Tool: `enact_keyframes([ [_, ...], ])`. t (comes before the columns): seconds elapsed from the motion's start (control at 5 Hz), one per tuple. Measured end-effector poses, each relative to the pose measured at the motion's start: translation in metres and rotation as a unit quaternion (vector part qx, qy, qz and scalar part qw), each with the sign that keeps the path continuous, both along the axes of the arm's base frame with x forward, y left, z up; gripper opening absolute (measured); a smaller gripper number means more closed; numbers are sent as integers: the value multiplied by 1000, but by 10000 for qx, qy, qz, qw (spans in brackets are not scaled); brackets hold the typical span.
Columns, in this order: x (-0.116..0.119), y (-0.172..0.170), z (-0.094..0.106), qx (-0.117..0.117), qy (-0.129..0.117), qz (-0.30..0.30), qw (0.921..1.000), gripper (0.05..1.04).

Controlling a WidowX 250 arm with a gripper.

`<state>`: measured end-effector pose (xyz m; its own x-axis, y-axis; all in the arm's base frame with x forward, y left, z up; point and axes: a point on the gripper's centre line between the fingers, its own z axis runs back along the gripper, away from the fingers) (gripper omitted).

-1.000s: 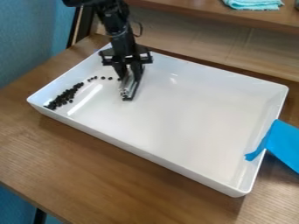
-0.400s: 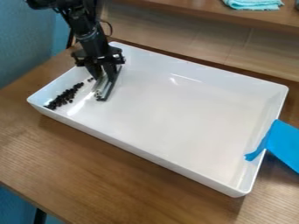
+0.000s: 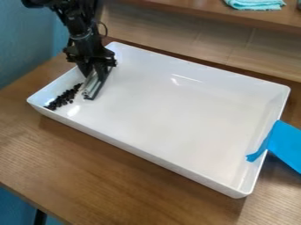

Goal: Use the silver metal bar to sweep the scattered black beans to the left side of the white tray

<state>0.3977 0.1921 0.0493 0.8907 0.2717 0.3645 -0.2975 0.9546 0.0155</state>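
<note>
Gripper (image 3: pixel 94 78) hangs tilted over the left part of the white tray (image 3: pixel 170 118) in the camera view, and we see the black arm (image 3: pixel 73 19) come down to it from the upper left. Its two fingers stand a little apart and seem to us to be closed on a long silvery tool (image 3: pixel 91 84) with a dark edge, though the dark parts run together there and their exact contact is hard to make out. We see the tool slant down inside the tray, its lower end near the tray's floor. Just beside it, on the left, a heap of small dark pieces (image 3: pixel 63 97) lies along the tray's left end, a few of them loose at its side. We find the tray on a brown wooden table (image 3: pixel 117 176), with a bright blue sheet (image 3: pixel 285 143) draped over its right rim. Behind, a folded aqua cloth (image 3: pixel 257 4) rests on a wooden shelf (image 3: pixel 194 10), and a blue wall (image 3: pixel 26 48) stands at the left.
</note>
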Motion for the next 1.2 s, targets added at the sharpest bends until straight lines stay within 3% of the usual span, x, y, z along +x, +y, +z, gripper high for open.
enact_keyframes([
  [0.2, 9, 2, 19, 259, 106, 16, 9996, 373],
  [0.4, 9, -13, 18, 29, 262, -13, 9997, 373],
  [0.8, -2, -76, 44, -302, 433, -334, 9980, 373],
  [1.2, -12, -152, 43, -239, 425, -642, 9967, 373],
])
